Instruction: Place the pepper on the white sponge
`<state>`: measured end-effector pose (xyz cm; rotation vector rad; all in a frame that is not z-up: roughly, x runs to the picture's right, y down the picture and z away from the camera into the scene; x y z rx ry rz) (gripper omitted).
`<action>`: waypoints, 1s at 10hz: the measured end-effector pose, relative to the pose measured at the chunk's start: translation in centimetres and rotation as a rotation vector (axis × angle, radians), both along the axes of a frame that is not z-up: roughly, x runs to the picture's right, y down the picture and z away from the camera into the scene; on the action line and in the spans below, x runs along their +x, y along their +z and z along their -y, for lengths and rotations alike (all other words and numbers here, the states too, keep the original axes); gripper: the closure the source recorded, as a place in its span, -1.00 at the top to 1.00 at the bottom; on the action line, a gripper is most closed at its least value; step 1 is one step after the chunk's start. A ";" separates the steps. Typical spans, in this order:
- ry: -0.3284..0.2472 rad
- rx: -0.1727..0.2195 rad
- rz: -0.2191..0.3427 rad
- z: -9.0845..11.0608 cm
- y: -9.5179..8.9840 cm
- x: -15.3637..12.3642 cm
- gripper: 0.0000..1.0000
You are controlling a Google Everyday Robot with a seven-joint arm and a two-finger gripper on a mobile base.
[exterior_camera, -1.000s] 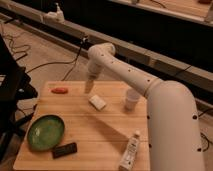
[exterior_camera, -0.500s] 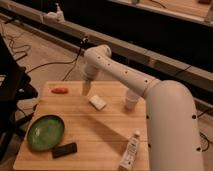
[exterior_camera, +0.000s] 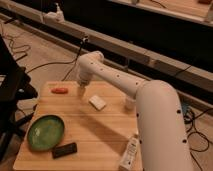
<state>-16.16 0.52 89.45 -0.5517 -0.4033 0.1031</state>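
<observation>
One gripper [exterior_camera: 81, 91] low over the wooden bench [exterior_camera: 100, 135], open or closed I cannot tell.
It hangs between the small orange-red pepper [exterior_camera: 60, 90] and the cream-white rectangular sponge [exterior_camera: 97, 102] — the pepper lies unlifted, likely the gripper's target.

Dim room: cables [exterior_camera: 26, 44] across the floor [exterior_camera: 47, 59], long pale ledge [exterior_camera: 131, 50] behind the wooden table [exterior_camera: 98, 134].

No text, label, brand, number or sign can be read on any item, including the white bottle [exterior_camera: 129, 152] at the near edge of the bench [exterior_camera: 100, 130], and the end effector [exterior_camera: 81, 92] hangs over the far side between the pepper [exterior_camera: 59, 90] and the white sponge [exterior_camera: 97, 102].
</observation>
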 end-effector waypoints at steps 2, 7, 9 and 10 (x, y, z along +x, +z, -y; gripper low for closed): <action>0.005 -0.007 0.027 -1.1 1.3 -2.8 0.60; 0.043 -0.013 0.149 -2.0 4.4 -10.2 0.60; 0.051 -0.014 0.163 -1.9 4.5 -10.8 0.60; 0.051 -0.014 0.161 -1.9 4.6 -10.6 0.60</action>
